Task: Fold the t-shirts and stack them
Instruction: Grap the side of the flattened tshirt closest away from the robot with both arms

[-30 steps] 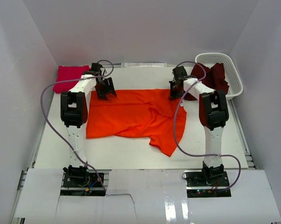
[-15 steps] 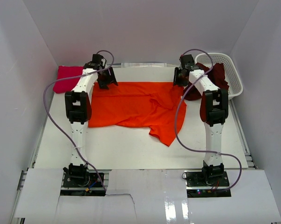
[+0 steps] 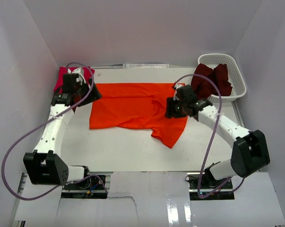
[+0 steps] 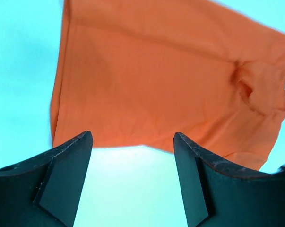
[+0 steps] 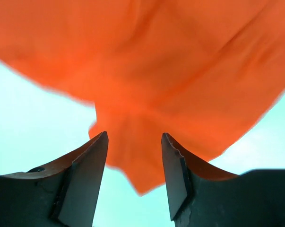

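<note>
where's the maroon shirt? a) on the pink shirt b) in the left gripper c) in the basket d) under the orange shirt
c: the maroon shirt lies heaped in the basket at the far right corner, spilling over its rim.

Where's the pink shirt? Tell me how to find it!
On the white table, go to the far left corner, past the big orange shirt spread in the middle. The pink shirt is the small one there, partly behind the left arm. It's the only pink one; the maroon shirt is across, at the basket.
</note>
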Robot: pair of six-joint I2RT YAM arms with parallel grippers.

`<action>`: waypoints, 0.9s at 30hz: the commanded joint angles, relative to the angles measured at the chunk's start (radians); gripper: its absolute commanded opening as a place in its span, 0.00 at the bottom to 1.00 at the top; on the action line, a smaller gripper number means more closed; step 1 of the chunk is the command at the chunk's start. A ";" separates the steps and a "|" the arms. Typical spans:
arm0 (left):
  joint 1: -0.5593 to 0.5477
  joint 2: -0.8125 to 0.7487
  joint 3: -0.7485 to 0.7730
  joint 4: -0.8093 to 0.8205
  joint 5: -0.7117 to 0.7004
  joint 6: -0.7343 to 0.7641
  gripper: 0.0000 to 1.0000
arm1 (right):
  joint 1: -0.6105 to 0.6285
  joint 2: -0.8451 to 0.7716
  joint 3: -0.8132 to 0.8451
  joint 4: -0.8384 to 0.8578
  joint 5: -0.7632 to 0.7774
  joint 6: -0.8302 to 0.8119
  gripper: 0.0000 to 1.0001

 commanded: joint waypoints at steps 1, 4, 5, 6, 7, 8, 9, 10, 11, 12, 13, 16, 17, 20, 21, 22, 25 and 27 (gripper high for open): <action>0.053 -0.048 -0.213 0.037 0.079 -0.065 0.80 | 0.081 -0.075 -0.210 -0.064 -0.046 0.079 0.56; 0.068 -0.082 -0.300 0.040 0.166 -0.073 0.82 | 0.166 -0.150 -0.306 -0.078 -0.047 0.137 0.60; 0.068 -0.079 -0.313 0.025 0.172 -0.070 0.82 | 0.205 -0.170 -0.344 -0.105 -0.030 0.156 0.60; 0.097 -0.066 -0.318 0.017 0.173 -0.065 0.82 | 0.226 -0.187 -0.361 -0.116 -0.013 0.168 0.60; 0.108 -0.058 -0.320 0.012 0.176 -0.059 0.82 | 0.238 -0.225 -0.375 -0.127 0.016 0.194 0.61; 0.116 -0.053 -0.321 0.011 0.181 -0.056 0.82 | 0.256 -0.245 -0.404 -0.132 0.016 0.206 0.62; 0.125 -0.052 -0.330 0.017 0.184 -0.054 0.82 | 0.263 -0.262 -0.419 -0.129 0.016 0.213 0.64; 0.129 -0.050 -0.333 0.021 0.189 -0.054 0.82 | 0.267 -0.290 -0.432 -0.123 0.018 0.220 0.66; 0.140 -0.049 -0.335 0.029 0.196 -0.054 0.82 | 0.279 -0.298 -0.441 -0.120 0.016 0.226 0.67; 0.143 -0.047 -0.339 0.037 0.202 -0.056 0.82 | 0.286 -0.302 -0.458 -0.118 0.016 0.231 0.67; 0.151 -0.041 -0.343 0.046 0.213 -0.057 0.82 | 0.299 -0.301 -0.464 -0.116 0.050 0.239 0.67; 0.163 -0.024 -0.352 0.058 0.233 -0.059 0.82 | 0.331 -0.286 -0.481 -0.107 0.090 0.240 0.66; 0.177 -0.019 -0.355 0.069 0.248 -0.060 0.82 | 0.339 -0.281 -0.484 -0.104 0.099 0.240 0.65; 0.212 0.000 -0.372 0.087 0.284 -0.064 0.82 | 0.356 -0.255 -0.479 -0.098 0.140 0.230 0.62; 0.220 0.004 -0.376 0.093 0.310 -0.064 0.82 | 0.359 -0.246 -0.475 -0.100 0.153 0.227 0.61; 0.226 0.011 -0.379 0.097 0.319 -0.064 0.82 | 0.361 -0.227 -0.464 -0.104 0.172 0.222 0.60; 0.241 0.016 -0.378 0.104 0.328 -0.064 0.82 | 0.361 -0.191 -0.441 -0.103 0.203 0.205 0.57; 0.246 0.019 -0.376 0.106 0.331 -0.060 0.82 | 0.361 -0.175 -0.429 -0.104 0.216 0.194 0.56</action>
